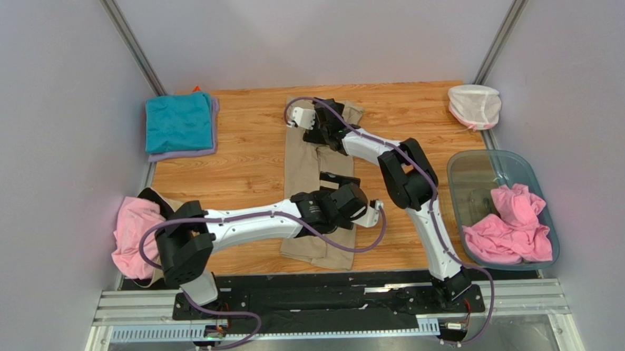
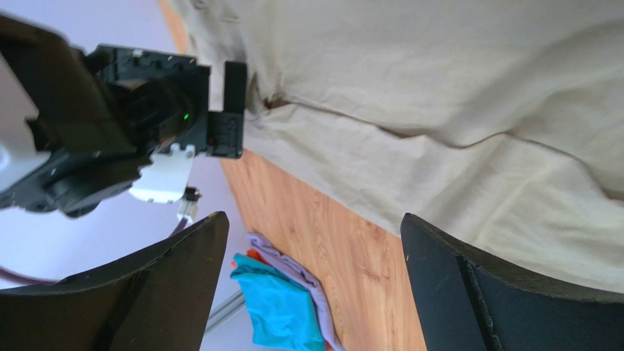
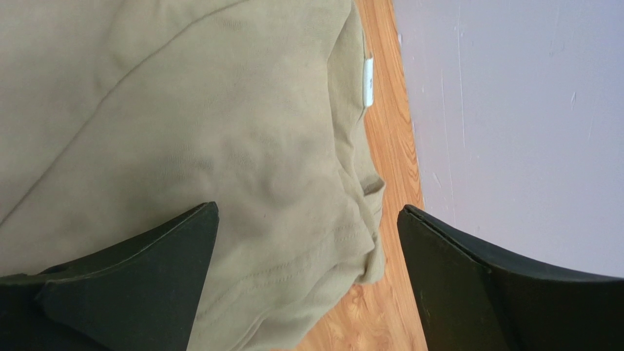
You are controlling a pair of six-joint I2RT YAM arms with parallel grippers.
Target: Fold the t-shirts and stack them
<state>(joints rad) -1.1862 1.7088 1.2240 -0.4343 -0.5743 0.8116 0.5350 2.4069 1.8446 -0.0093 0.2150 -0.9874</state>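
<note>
A tan t-shirt (image 1: 315, 163) lies folded into a long strip down the middle of the wooden table (image 1: 244, 159). My left gripper (image 1: 338, 179) hovers open over its middle; in the left wrist view the jaws (image 2: 313, 219) frame bare wood beside the tan cloth (image 2: 454, 110). My right gripper (image 1: 315, 126) is open over the strip's far end, above the collar hem (image 3: 293, 219) and its white label (image 3: 368, 80). A folded teal t-shirt (image 1: 179, 122) rests on a lilac one (image 1: 184, 154) at the back left. A crumpled pink t-shirt (image 1: 132, 235) hangs at the left edge.
A clear bluish tub (image 1: 529, 166) at the right holds more crumpled pink cloth (image 1: 508, 226). A white net pouch (image 1: 473, 105) sits at the back right corner. Grey walls close in on three sides. The left wrist view also shows the right gripper's body (image 2: 146, 124).
</note>
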